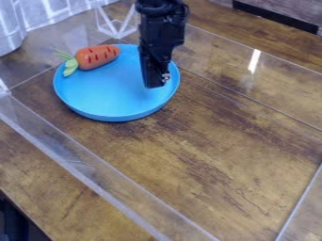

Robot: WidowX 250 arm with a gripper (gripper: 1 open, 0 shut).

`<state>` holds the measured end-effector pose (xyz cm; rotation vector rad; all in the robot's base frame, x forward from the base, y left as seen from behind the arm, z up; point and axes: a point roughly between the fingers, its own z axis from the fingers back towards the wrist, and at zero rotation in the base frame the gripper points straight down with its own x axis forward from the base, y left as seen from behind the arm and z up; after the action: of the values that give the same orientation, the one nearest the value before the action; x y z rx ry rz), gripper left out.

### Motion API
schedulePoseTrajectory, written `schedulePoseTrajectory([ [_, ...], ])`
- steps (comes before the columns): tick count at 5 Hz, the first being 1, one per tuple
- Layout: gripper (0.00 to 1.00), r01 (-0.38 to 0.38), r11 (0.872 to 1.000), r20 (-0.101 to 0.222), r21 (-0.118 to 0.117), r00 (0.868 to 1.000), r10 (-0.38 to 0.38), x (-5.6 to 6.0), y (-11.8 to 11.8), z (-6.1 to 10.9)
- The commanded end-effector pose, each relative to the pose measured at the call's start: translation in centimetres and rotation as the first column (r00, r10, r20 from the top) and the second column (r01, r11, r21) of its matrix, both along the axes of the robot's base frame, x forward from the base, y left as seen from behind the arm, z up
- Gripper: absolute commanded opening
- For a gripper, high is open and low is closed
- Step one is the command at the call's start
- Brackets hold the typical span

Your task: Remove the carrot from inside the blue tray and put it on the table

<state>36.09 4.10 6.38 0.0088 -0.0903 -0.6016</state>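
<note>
The orange carrot (98, 56), with its green top pointing left, lies on the far left part of the round blue tray (94, 99). The tray rests on the dark wooden table (214, 141). My black gripper (156, 83) points straight down over the tray's right side, just above its floor. Its fingers are shut with nothing between them. It stands to the right of the carrot and does not touch it.
Clear plastic edging (75, 155) runs diagonally across the table in front of the tray. A grey object (8, 28) sits at the far left corner. Bare wood stretches to the right of the tray and in front of it.
</note>
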Motion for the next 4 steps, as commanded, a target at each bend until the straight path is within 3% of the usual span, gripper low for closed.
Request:
schedulePoseTrajectory([
  [1,0.0,0.025,1.0,0.114,0.016,0.993,-0.026,1.3,-0.5,4.0],
  [4,0.0,0.036,0.999,0.136,0.028,0.99,-0.04,2.0,-0.2,5.4],
])
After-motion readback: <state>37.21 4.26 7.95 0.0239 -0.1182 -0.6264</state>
